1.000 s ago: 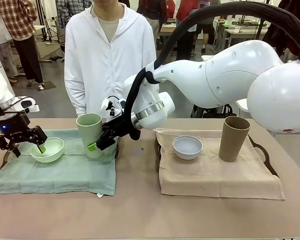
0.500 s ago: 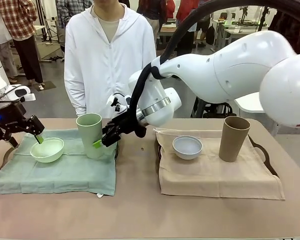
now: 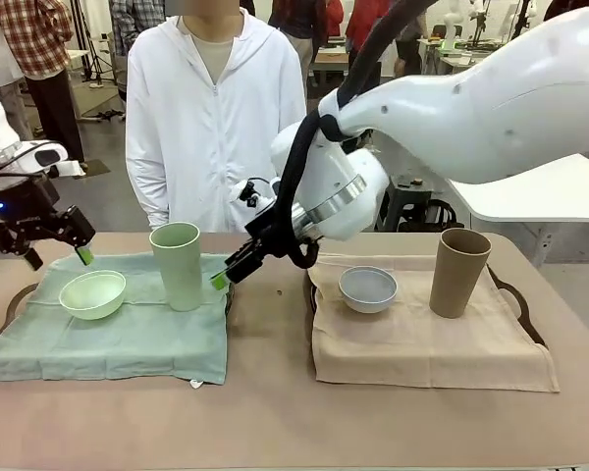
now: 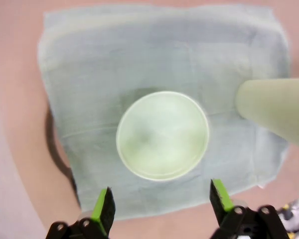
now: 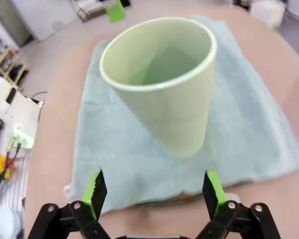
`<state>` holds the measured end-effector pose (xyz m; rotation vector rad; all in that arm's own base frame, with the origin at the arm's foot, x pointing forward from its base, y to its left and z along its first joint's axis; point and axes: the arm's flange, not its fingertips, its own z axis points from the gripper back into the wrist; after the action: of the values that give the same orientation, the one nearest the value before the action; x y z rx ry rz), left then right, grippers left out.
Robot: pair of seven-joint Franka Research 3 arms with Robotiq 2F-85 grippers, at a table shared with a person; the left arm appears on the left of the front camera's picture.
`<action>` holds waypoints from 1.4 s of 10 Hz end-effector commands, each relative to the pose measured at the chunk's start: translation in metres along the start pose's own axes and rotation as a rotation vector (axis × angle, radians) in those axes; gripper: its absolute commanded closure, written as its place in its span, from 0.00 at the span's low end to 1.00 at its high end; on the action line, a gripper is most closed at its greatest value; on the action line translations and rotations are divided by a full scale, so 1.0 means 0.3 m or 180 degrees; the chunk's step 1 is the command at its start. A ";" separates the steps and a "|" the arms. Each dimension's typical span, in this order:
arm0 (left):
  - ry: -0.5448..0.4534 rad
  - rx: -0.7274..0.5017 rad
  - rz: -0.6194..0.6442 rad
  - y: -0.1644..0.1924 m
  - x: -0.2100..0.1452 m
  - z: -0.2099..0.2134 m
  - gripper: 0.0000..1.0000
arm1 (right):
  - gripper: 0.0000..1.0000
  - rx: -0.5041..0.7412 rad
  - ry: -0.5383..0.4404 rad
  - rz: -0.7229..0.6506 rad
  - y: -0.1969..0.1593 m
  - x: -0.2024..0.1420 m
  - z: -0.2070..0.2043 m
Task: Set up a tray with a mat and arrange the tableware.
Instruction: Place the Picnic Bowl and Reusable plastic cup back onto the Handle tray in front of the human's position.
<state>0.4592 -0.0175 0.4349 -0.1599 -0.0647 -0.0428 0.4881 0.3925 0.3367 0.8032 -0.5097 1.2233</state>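
Item: pale green tumbler (image 3: pixel 178 265), upright on green mat (image 3: pixel 118 334).
Left gripper (image 3: pixel 54 257): risen off mint bowl (image 3: pixel 93 293) beside tumbler; jaws wide, empty.
Right gripper (image 3: pixel 230 274): drawn back from tumbler's side; jaws wide, empty.
White bowl (image 3: pixel 367 288), tan tumbler (image 3: pixel 458 272): on beige mat (image 3: pixel 422 343), unchanged.
Trays: mostly hidden under mats.

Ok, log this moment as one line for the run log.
left hand: open, above mint bowl | right hand: open, beside green tumbler | white bowl, brown tumbler: on tan mat
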 end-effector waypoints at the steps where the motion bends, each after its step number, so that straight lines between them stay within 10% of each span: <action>1: -0.0013 0.0030 -0.0196 -0.102 0.014 0.085 0.00 | 0.00 -0.0275 0.0472 -0.0577 0.166 0.064 0.209; 6: -0.0034 0.0313 -0.0574 -0.366 -0.020 0.195 0.00 | 0.00 -0.1217 0.1420 -0.1759 0.445 0.221 0.576; 10: -0.0156 0.0596 -0.0391 -0.399 -0.042 0.252 0.00 | 0.00 -0.1633 0.2169 -0.2101 0.489 0.360 0.582; 11: -0.0113 0.0384 -0.0553 -0.406 -0.024 0.213 0.00 | 0.00 -0.1553 0.1715 -0.1951 0.536 0.274 0.636; 14: -0.0113 0.0384 -0.0553 -0.406 -0.024 0.213 0.00 | 0.00 -0.1553 0.1715 -0.1951 0.536 0.274 0.636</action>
<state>0.4425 -0.1272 0.5172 -0.0160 -0.1173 -0.1969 0.3779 0.3237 0.5666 0.1328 -0.0678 0.6367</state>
